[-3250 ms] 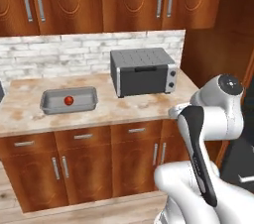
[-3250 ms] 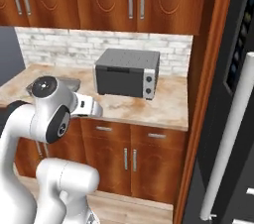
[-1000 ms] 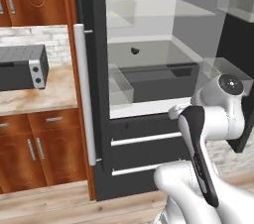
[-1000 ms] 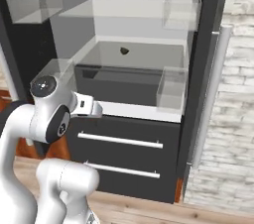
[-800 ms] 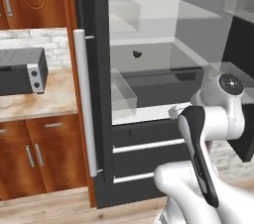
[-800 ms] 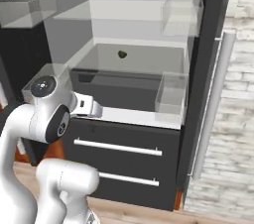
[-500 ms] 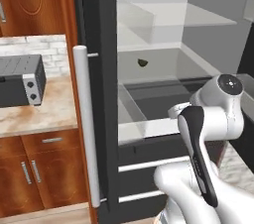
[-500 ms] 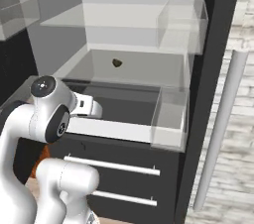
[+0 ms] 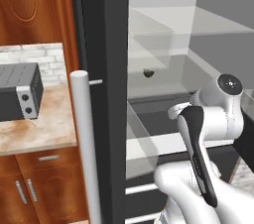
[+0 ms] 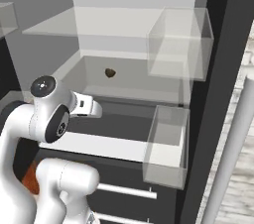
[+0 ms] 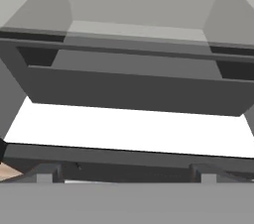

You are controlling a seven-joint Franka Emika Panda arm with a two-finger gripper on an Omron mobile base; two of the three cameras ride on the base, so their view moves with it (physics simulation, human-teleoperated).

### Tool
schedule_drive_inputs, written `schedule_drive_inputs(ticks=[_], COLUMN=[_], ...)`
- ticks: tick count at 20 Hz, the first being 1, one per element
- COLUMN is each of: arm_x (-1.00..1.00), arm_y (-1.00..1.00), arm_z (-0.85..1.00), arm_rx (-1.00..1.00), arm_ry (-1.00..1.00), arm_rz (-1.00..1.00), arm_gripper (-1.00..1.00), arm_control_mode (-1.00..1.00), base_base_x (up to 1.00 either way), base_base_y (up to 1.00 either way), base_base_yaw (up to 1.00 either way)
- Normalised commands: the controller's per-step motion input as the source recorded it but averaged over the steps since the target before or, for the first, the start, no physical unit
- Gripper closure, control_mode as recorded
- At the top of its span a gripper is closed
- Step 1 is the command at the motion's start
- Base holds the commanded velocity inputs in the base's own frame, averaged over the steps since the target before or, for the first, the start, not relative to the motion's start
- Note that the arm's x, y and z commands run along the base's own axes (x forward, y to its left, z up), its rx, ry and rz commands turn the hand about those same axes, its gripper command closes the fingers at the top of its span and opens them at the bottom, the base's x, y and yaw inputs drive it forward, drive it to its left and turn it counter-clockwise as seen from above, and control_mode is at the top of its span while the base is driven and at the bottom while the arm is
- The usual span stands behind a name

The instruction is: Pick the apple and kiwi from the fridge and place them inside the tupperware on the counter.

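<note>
The robot is facing the open fridge [image 9: 106, 44], and the kiwi [image 10: 110, 73] is sitting alone toward the back of a pale glass shelf [image 10: 129, 82], well apart from the arm. The hand is hanging folded low in front of the dark drawer [image 11: 134, 86] below that shelf, and whether the fingers are spread or pressed together cannot be told, since the tips are barely showing in the hand view. The step in hand is judged to be the reach for the kiwi. To do it well, the hand should be rising above the shelf edge before going in, staying under the shelf above and between the clear door bins [image 10: 177, 44], then coming at the kiwi with fingers wide and level, closing across its short axis so the oval fruit is not rolling toward the back wall. To the left, the counter [image 9: 34, 129] is carrying a toaster oven [image 9: 20, 91].
</note>
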Motion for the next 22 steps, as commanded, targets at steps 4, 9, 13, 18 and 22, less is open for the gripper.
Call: schedule_drive_inputs(ticks=[4, 9, 13, 18, 22], arm_x=[0.41, 0.45, 0.59, 0.76, 0.72], arm_y=[-0.11, -0.07, 0.00, 0.00, 0.00], arm_z=[-0.18, -0.18, 0.00, 0.12, 0.24], arm_rx=[0.00, 0.01, 0.03, 0.14, 0.14], arm_ry=[-0.03, -0.25, -0.09, 0.06, 0.16], arm_rz=[0.00, 0.00, 0.00, 0.00, 0.00], arm_gripper=[-1.00, -1.00, -1.00, -1.00, -1.00], arm_control_mode=[-1.00, -1.00, -1.00, -1.00, -1.00], base_base_x=[0.14, 0.00, 0.00, 0.00, 0.00], base_base_y=[-0.04, 0.00, 0.00, 0.00, 0.00], base_base_yaw=[0.00, 0.00, 0.00, 0.00, 0.00])
